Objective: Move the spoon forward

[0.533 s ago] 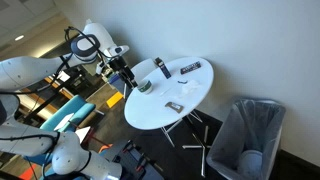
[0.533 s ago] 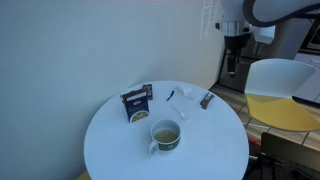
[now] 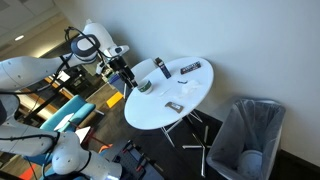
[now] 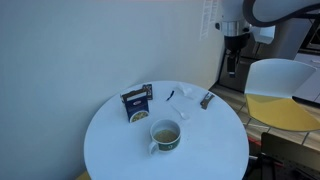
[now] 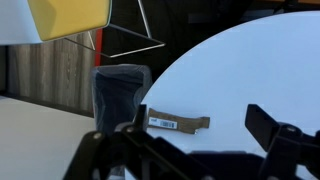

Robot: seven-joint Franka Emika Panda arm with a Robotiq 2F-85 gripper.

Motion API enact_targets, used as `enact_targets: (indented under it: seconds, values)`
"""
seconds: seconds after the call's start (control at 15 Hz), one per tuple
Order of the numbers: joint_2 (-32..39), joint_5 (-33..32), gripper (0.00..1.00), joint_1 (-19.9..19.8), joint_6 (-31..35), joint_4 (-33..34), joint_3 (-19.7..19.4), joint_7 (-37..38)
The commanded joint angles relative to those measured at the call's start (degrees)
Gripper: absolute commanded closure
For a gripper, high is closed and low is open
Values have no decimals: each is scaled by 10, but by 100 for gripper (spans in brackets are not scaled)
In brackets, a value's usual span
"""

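spoon (image 5: 178, 122), prob the small white plastic piece by the napkin, lies on the white desk (image 5: 260, 70), seen in an exterior view. nothing touches it, so step in hand = approach, grasp not yet made. a flat brown packet w/ a pale label runs approx left-right across the wrist view, w/ the right end dipping a bit & tapering. which end of the spoon is the bowl i can't tell. a bin w/ a dark liner stands just up-left of the packet, off the desk. the end effector (image 4: 235, 68) hangs at upper right of an exterior view, well above the desk. in the wrist view its fingers (image 5: 280, 135) are spread wide w/ nothing between. next move, imo: come down over the spoon's middle, jaws across the long axis, close, then carry it fwd.
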Motion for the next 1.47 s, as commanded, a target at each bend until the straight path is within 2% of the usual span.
enact_targets:
  seconds: [0.0, 0.33, 0.6, 0.73, 1.4]
  values:
    - [14, 42, 0, 9, 63, 5, -15, 28]
    - [72, 105, 0, 0, 233, 13, -24, 113]
    - [144, 128, 0, -1, 321, 25, -27, 184]
    - [186, 134, 0, 3, 334, 35, -27, 221]
    - [320, 132, 0, 49, 380, 62, -25, 275]
